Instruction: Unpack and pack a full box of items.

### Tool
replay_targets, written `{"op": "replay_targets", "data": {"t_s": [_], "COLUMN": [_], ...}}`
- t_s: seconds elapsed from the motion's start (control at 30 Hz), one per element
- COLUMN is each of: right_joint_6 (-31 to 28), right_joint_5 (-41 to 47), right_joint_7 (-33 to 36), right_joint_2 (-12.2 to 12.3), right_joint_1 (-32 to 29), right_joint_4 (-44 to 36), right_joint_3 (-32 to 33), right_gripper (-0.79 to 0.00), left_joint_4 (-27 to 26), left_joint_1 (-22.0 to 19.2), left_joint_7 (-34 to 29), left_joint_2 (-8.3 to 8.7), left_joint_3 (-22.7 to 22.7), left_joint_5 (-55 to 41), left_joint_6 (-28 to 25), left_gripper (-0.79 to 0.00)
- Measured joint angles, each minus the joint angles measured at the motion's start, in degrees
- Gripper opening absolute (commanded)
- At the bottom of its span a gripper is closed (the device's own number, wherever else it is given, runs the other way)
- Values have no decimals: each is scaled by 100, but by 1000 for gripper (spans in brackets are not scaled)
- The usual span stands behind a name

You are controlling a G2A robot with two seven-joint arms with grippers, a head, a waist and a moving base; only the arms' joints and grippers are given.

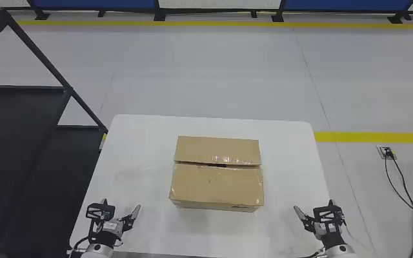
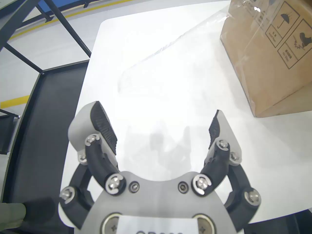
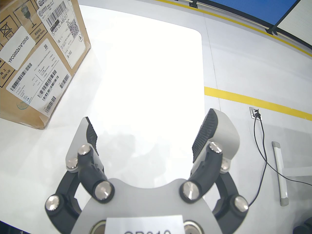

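looking down, you have bare room on the white round-cornered table (image 1: 142, 148) either side of the closed brown cardboard box (image 1: 217, 174) at its middle. your left gripper (image 2: 157, 108) and right gripper (image 3: 148, 115) hover near the front corners, fingers spread wide and holding nothing. the box sits between and beyond them, well apart.

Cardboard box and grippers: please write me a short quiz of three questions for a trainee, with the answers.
1. True or false: the cardboard box stands on the white table.
2. The jaws of the left gripper are: A) open and empty; B) shut on the box; C) shut on a cloth.
3. Which arm's wrist view faces the box side that bears the white labels?
Key: 1 true; 2 A; 3 the right gripper.
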Motion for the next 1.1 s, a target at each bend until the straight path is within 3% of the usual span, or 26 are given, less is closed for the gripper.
{"op": "replay_targets", "data": {"t_s": [0.43, 0.57, 0.83, 1.1], "right_joint_6": [-69, -207, -1039, -1215], "right_joint_5": [-57, -18, 596, 880], "right_joint_7": [-73, -353, 190, 349], "right_joint_2": [0, -22, -17, -18], "right_joint_1": [-38, -231, 61, 240], "right_joint_4": [-45, -451, -1358, -1770], "right_joint_3": [-47, -197, -222, -197], "right_gripper": [0, 0, 0, 0], "left_joint_4": [-4, -4, -202, -229], "left_joint_1": [-10, -136, -417, -520], "left_joint_7": [42, 429, 837, 634], "left_joint_2": [0, 22, 75, 68], "left_joint_3": [2, -129, -583, -640], "left_joint_5": [-19, 117, -392, -610], "left_joint_6": [-40, -357, -1350, -1264], "left_gripper": [0, 0, 0, 0]}}
